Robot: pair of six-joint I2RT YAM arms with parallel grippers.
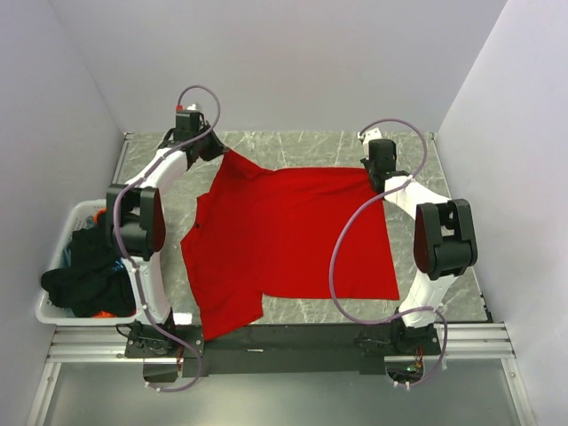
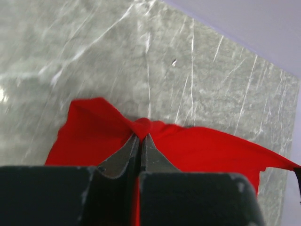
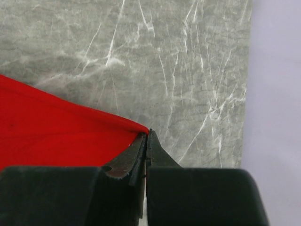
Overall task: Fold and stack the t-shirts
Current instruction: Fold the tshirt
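As the red t-shirt (image 1: 293, 235) is spread on the worktop (image 1: 302, 146), its far edge is pinched at both ends. The left end effector (image 2: 142, 135) and right end effector (image 3: 146, 133) are clenched on it, and its body lies nearward of both.

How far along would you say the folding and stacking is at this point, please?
Early. Done: the red t-shirt lies spread on the table, not yet folded. In hand: the left claw and right claw are each shut on a far corner of it. Left: folding it, then the black t-shirts heaped in the white basket; no stack is visible.
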